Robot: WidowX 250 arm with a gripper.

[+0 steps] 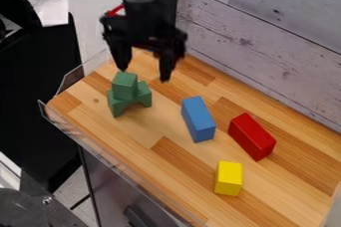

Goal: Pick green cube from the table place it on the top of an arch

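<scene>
green cube (124, 87) upright on arch (117, 105), sides vert.

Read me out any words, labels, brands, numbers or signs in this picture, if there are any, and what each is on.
None that can be read.
No print shows on the green wooden cube, green wooden arch, blue block, red block or yellow block.
Crumpled white sheet, upper left: can't tell if it has print.

Likely a lab, judging by the robot arm (141, 7) over a wooden tabletop (130, 134).
</scene>
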